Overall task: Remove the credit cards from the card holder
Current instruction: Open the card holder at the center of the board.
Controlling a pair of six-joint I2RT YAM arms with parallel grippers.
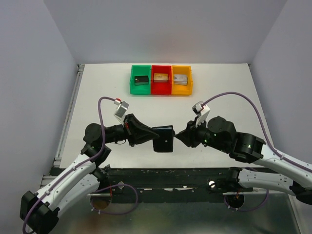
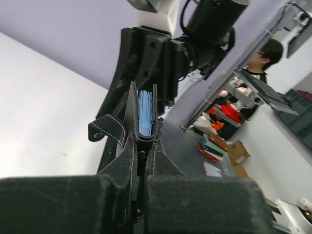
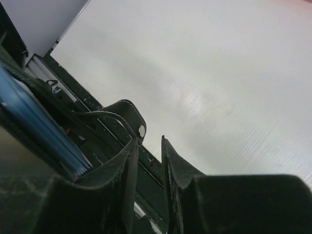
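Clenched on one edge of the holder (image 2: 132,112), the left fingers (image 2: 123,163) pinch it so that it stands on edge in the left wrist view. Its two black walls are a little apart with blue-grey layers (image 2: 145,113) between them; whether those are cards I cannot tell. A black strap (image 2: 105,129) with pale stitching hangs off its left side.

From above, the holder hangs in the air over the surface (image 1: 219,92), close to the near edge and about midway between the left and right edges. The left fingers are at its left side and the right fingers (image 3: 178,170) at its right. The right fingers stand a little apart with a narrow gap. The strap's snap (image 3: 142,130) lies just beside one of them, and whether they grip anything cannot be told.

Along the far edge a green bin (image 1: 132,84), a red bin (image 1: 161,89) and a yellow bin (image 1: 190,84) touch side by side, holding a black block (image 1: 142,79), a tan block (image 1: 161,77) and a silver block (image 1: 181,79).
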